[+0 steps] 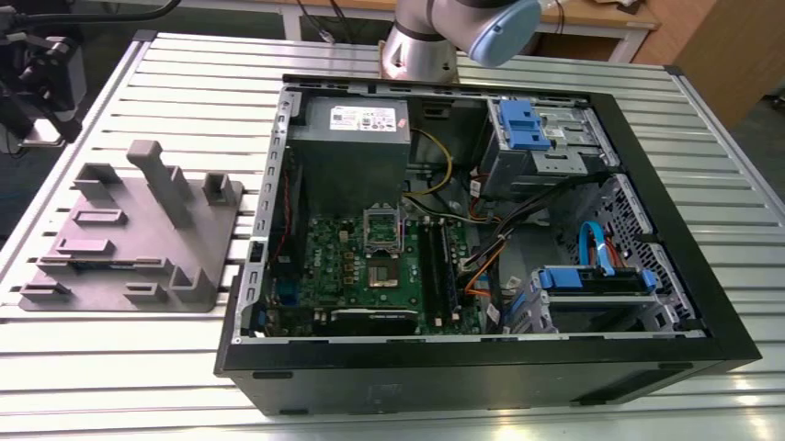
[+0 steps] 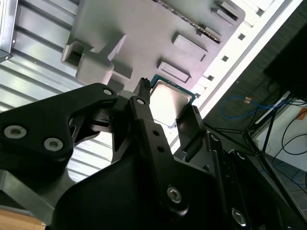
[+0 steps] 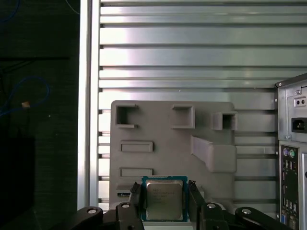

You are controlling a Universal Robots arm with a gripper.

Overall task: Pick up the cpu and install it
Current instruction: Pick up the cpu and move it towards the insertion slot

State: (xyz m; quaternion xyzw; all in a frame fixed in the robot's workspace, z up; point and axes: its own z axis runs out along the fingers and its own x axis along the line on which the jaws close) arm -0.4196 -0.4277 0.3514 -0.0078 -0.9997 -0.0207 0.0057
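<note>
The cpu (image 3: 164, 199), a flat square chip with a silvery top and green rim, sits between my gripper's (image 3: 164, 197) two black fingers (image 3: 135, 195), high above the grey parts holder (image 3: 163, 139). In the second wrist view the cpu (image 2: 168, 101) is again clamped from both sides by the gripper (image 2: 167, 108). The gripper is shut on it. In the exterior view the green motherboard (image 1: 356, 266) lies inside the open computer case (image 1: 687, 276), its dark socket (image 1: 384, 274) bare and the metal socket frame (image 1: 382, 223) standing up behind it.
The grey parts holder (image 1: 135, 234) rests on the slatted metal table (image 1: 123, 367) at the exterior view's left of the case. Inside the case are a power supply (image 1: 356, 124), blue drive brackets (image 1: 521, 124) and loose cables (image 1: 491, 248). The arm's base (image 1: 424, 46) stands behind the case.
</note>
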